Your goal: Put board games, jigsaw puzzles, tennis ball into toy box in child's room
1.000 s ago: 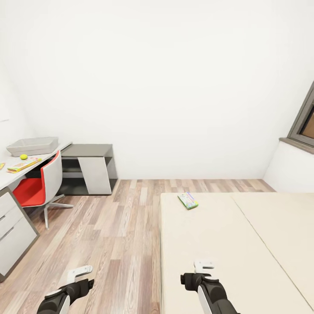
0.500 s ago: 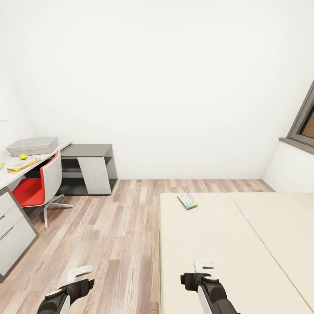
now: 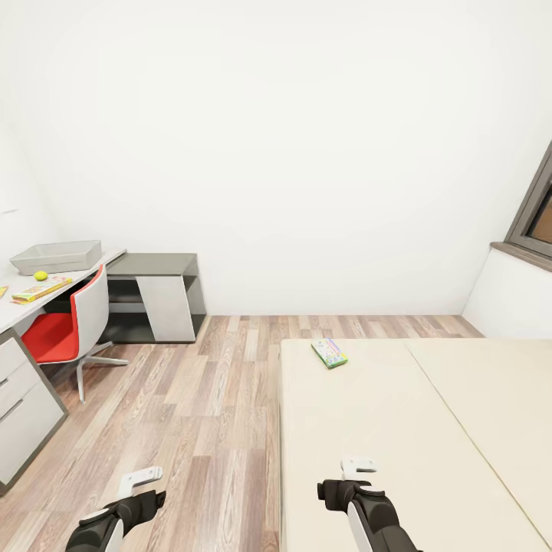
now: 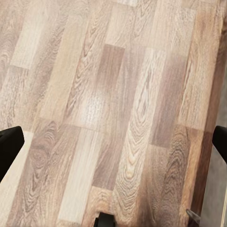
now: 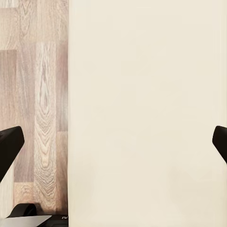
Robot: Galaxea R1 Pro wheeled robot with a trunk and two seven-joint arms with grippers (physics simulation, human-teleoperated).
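I've got both pincers spread wide, nothing held: right gripper [image 3: 357,465] low over the bed [image 3: 399,429], Monopoly box [image 3: 330,353] well ahead (reachable soon), left gripper [image 3: 139,479] parked over bare floor [image 3: 207,399].

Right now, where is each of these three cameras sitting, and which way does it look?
Head view: from the robot's head, forward and down over bed, board game, table; left gripper and right gripper show below.
Left wrist view: straight down at wood floor, dark fingertips at the edges.
Right wrist view: down at the mattress edge.
Both wrist views share the floor.
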